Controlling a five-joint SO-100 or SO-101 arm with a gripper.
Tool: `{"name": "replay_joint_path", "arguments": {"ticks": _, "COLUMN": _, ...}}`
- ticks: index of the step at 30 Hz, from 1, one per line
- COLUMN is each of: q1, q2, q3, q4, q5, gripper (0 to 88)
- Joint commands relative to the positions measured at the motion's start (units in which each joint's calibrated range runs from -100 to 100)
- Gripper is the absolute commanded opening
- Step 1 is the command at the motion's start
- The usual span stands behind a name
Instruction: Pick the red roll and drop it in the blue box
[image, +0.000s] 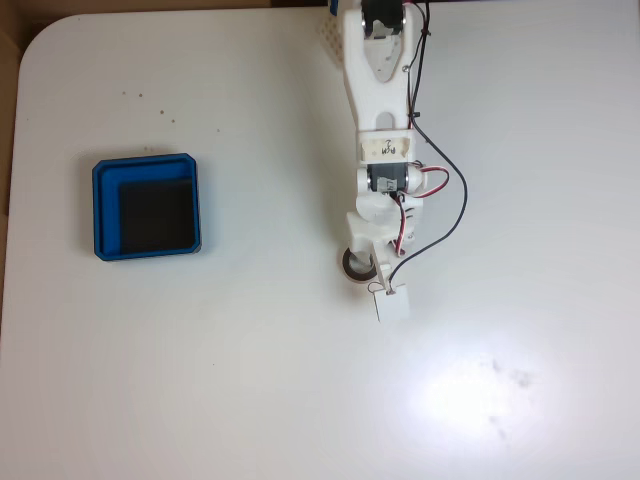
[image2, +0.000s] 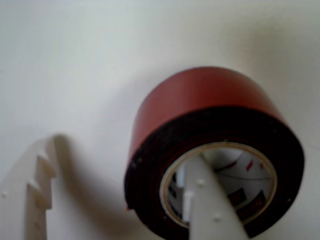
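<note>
In the fixed view we look straight down from above on the white tabletop, far enough off to take in the blue box at the left and the arm reaching down from the top edge. In the wrist view we ride on the arm, very close and low, looking along the tool toward the tabletop; the red roll looms large and slightly blurred. The two views share the small patch around the roll and the tool's tip, right of centre in the fixed view.
</note>
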Motion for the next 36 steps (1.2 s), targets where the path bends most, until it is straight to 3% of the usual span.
{"name": "replay_joint_path", "arguments": {"ticks": 1, "q1": 0.0, "q2": -0.4, "q3": -3.6, "q4": 0.6, "q5": 0.1, "gripper": 17.3}}
{"name": "replay_joint_path", "arguments": {"ticks": 9, "q1": 0.0, "q2": -0.4, "q3": -3.4, "q4": 0.6, "q5": -0.2, "gripper": 0.7}}
{"name": "replay_joint_path", "arguments": {"ticks": 24, "q1": 0.3, "q2": -0.9, "q3": -3.4, "q4": 1.0, "q5": -0.2, "gripper": 0.5}}
{"name": "replay_joint_path", "arguments": {"ticks": 36, "q1": 1.3, "q2": -11.6, "q3": -3.0, "q4": 1.1, "q5": -0.2, "gripper": 0.5}}
